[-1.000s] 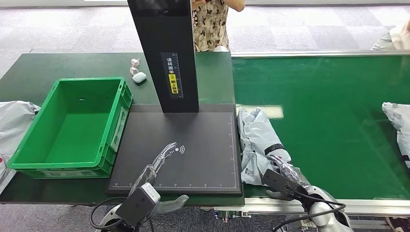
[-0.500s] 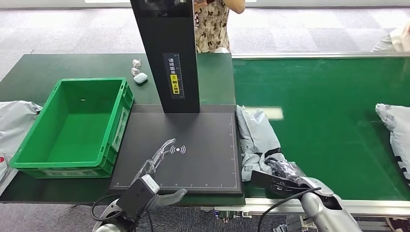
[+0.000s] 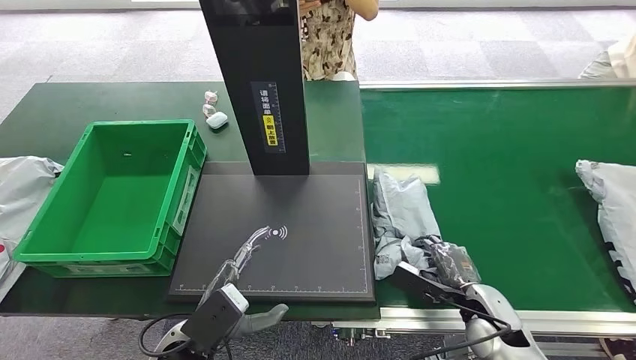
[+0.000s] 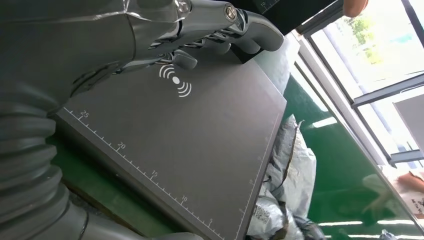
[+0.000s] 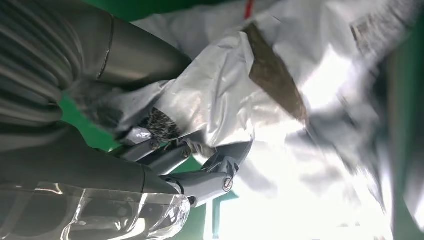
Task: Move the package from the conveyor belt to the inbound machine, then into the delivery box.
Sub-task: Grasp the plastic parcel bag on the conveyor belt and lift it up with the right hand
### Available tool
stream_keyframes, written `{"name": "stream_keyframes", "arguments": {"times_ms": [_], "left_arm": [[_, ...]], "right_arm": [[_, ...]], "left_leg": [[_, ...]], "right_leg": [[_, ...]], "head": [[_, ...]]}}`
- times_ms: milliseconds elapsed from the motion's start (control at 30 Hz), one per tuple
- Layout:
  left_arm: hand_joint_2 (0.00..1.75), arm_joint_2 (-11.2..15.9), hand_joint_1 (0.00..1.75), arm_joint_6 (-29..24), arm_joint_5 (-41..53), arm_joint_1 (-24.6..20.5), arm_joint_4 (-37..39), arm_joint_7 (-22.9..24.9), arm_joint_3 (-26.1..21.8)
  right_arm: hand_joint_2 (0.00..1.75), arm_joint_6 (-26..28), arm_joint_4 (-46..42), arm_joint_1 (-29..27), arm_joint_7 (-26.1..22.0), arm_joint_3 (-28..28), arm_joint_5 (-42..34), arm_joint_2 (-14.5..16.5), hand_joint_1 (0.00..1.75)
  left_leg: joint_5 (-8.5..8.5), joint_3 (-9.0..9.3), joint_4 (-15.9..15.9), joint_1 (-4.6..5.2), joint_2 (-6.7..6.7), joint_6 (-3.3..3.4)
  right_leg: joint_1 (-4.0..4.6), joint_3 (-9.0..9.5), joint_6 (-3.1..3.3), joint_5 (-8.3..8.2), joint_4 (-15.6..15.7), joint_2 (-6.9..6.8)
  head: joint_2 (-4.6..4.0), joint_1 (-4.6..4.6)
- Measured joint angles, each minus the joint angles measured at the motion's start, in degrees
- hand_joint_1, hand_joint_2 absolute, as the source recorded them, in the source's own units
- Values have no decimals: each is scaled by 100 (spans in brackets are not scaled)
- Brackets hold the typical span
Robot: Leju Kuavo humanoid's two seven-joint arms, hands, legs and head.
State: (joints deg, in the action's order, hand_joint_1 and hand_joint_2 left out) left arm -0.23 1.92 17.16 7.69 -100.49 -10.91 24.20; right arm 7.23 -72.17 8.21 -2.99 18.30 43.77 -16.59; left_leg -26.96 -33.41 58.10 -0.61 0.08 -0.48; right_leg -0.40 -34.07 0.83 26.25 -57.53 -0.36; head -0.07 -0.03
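Right hand (image 3: 448, 264) clamped on the near end of the grey package (image 3: 405, 217), fingers (image 5: 197, 172) curled into the crumpled plastic with the thumb pressing from the other side. Left hand (image 3: 241, 255) holding nothing, fingers (image 4: 235, 25) slightly bent and close together, stretched forward low over the near part of the black scanner plate (image 3: 315, 217), just short of the white wireless symbol (image 3: 277, 232); contact with the plate impossible to tell.

Package lying on the green conveyor belt (image 3: 510, 165), right beside the plate's right edge, long axis running from near to far, far end pointing toward the black upright column (image 3: 259, 82) side of the table. Wrinkled and partly folded, with a white printed label (image 4: 262, 216) near its near end, text too small to read.

Column carrying a vertical strip label (image 3: 268, 116) with white Chinese characters, a ruler scale and a yellow block, not clearly legible. Ruler marks along the plate's near edge reading 25, 20, 15, 10, 5 in the left wrist view.

Green delivery box (image 3: 112, 199) standing left of the plate, touching its edge. Second grey package (image 3: 611, 195) further right on the belt. Person in patterned clothing (image 3: 326, 37) behind the column.
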Motion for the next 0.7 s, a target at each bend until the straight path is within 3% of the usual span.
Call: {"name": "stream_keyframes", "arguments": {"times_ms": [167, 333, 500, 700], "left_arm": [[175, -24, 0, -34, 53, 29, -18, 0, 0], [175, -56, 0, -102, 99, 30, -31, -21, 0], [175, -99, 0, -151, 102, 20, -31, -61, 0], [175, -139, 0, -202, 120, 20, -31, -82, 0]], "right_arm": [[175, 808, -549, -189, -460, -430, -447, 208, 175], [175, 1747, -1333, -418, -1647, -955, -2027, 561, 175], [175, 2013, -2236, -640, -2580, -1142, -3390, 909, 175], [175, 2130, -3067, -668, -2915, -1129, -3924, 1292, 175]], "left_leg": [[0, -4, 0, 0, 0, 0], [0, -5, 0, 0, 0, 0], [0, -8, -2, 0, 4, -1], [1, -8, -3, -1, 4, -2]], "right_leg": [[0, -4, 1, 0, -1, -1], [0, -6, 1, 0, -1, 0], [0, -13, 1, 0, -2, 4], [1, -13, 2, 0, -3, 4]], "head": [[0, 1], [0, 1], [0, 0], [0, 0]]}}
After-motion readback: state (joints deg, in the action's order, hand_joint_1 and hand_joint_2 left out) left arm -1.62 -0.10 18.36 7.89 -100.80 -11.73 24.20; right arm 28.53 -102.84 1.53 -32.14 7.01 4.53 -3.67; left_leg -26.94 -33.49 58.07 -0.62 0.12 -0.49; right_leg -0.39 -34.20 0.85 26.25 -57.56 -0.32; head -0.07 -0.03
